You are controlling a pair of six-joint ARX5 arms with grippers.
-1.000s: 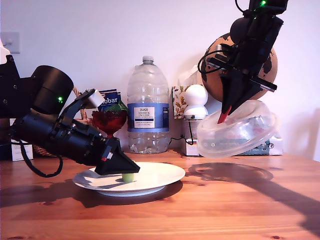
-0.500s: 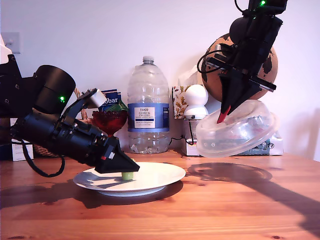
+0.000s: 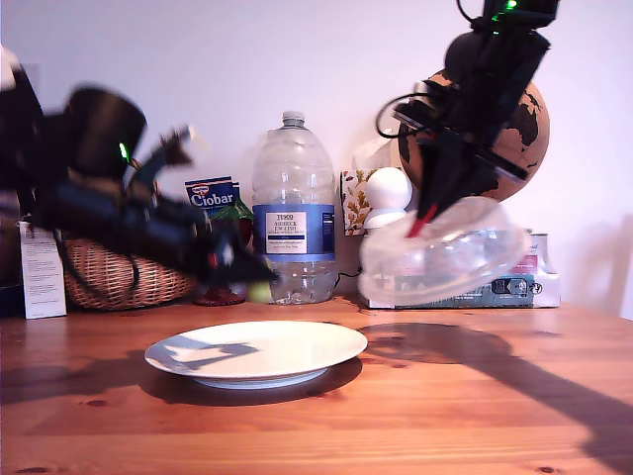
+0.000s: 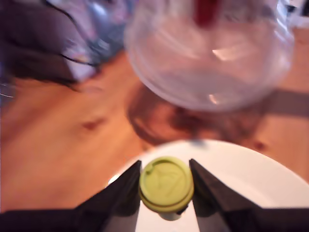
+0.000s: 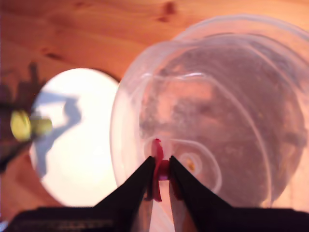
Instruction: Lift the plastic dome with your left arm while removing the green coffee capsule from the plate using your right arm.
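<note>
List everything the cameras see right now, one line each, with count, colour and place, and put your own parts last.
Green coffee capsule: one, pale green, pinched between my first gripper's fingers, lifted clear of the plate.
Plastic dome: one, clear with a red tab, held tilted in the air by its tab, toward the exterior view's right.
Plate: one, white, on the wooden table, bare.
Water bottle: one, clear with a blue label, standing behind the plate.
Wicker basket: one, tan, at the back on the exterior view's left.
Globe: one, brown, behind the dome.
Wooden table: one, brown.
My first gripper: black, shut on the capsule.
My second gripper: black, shut on the dome's tab.
</note>
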